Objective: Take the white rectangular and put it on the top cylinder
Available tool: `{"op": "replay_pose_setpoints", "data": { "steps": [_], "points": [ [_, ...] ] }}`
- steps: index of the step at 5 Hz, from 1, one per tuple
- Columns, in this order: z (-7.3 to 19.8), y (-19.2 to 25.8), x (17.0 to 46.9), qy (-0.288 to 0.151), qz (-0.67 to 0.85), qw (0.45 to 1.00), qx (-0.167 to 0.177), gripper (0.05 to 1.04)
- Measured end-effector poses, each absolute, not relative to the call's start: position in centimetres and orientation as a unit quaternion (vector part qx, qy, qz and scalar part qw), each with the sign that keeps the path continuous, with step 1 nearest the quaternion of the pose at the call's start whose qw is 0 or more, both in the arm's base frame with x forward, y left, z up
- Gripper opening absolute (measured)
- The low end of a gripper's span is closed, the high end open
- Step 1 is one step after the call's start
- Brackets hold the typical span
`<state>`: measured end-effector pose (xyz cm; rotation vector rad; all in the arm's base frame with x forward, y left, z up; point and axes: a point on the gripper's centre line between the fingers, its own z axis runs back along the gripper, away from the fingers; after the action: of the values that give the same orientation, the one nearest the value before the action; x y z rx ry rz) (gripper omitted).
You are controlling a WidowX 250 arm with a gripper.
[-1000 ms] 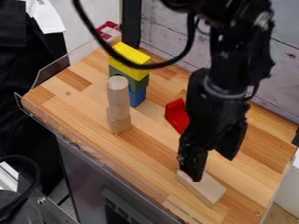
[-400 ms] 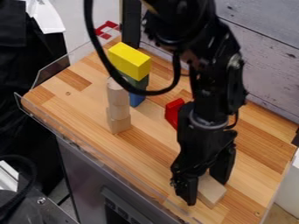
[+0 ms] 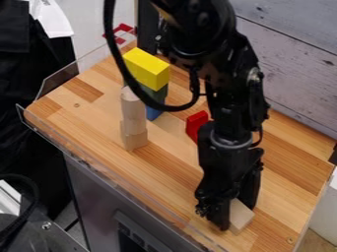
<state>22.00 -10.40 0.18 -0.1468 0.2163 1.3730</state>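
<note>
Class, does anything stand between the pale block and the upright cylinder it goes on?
Nothing visible stands between the pale block and the cylinder; the red piece sits off to one side.

Wooden cylinder point(image 3: 133, 113), one, upright. Pale wooden block point(image 3: 135, 140), one, directly beneath the cylinder. Yellow block point(image 3: 146, 68), one, atop a green block point(image 3: 158, 93), with a blue block point(image 3: 154, 112) below; stack just behind the cylinder. Red block point(image 3: 195, 125), one, right of the cylinder in view. White rectangular block point(image 3: 241, 216), one, lying on the counter point(image 3: 168, 162), nearer the camera than the cylinder and to its right; black gripper point(image 3: 237, 214) closed about it.
</note>
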Motion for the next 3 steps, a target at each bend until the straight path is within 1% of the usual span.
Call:
{"op": "replay_pose_setpoints", "data": {
  "steps": [1, 2, 3],
  "points": [
    [0.5, -9.9, 21.3, 0.101, 0.633, 0.766, -0.053, 0.548],
    [4.7, -9.0, 22.0, 0.096, 0.625, 0.771, -0.073, 0.548],
    [9.5, -7.7, 22.2, 0.056, 0.62, 0.78, -0.063, 0.547]
  ]
}}
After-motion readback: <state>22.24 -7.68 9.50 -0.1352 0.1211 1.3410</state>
